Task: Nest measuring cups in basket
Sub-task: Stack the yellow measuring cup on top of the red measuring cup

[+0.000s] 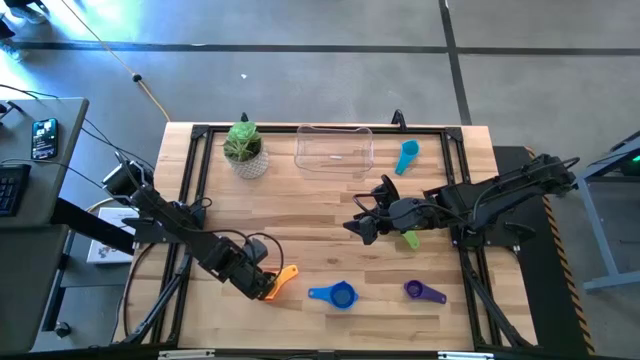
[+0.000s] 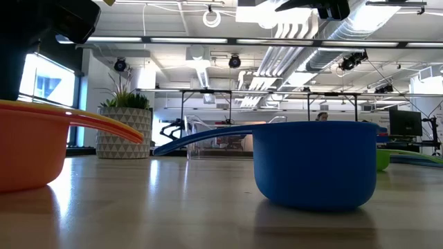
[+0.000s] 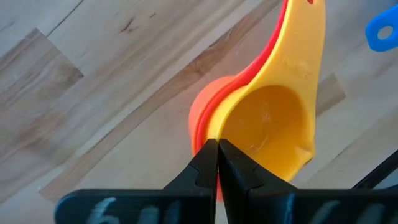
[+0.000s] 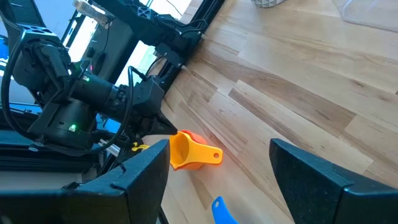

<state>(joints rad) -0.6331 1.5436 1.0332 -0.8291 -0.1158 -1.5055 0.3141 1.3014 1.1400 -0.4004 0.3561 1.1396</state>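
A nested stack of yellow, red and orange measuring cups (image 1: 281,279) sits near the table's near-left side, with my left gripper (image 1: 262,284) shut on it. In the left wrist view the yellow cup (image 3: 273,124) lies innermost. My right gripper (image 1: 362,215) hovers open over the table's middle, holding nothing, next to the green cup (image 1: 411,238). The blue cup (image 1: 336,294) and the purple cup (image 1: 424,291) rest on the table near its near edge. Beside the clear basket (image 1: 334,150) at the far edge lies the light blue cup (image 1: 406,155). My left gripper pinches the rim of the nested cups (image 3: 214,132) on the side opposite their handles. One finger (image 3: 239,168) stands inside the yellow bowl and the other outside, on the orange wall. The fingers come slanting down from the table's left. The orange cup's base (image 2: 24,181) rests on the table.
A whitish pot with a green plant (image 1: 245,150) stands at the far edge, left of the basket. A black frame (image 1: 190,180) borders the wooden table. Bare wood lies between the basket and the near row of cups.
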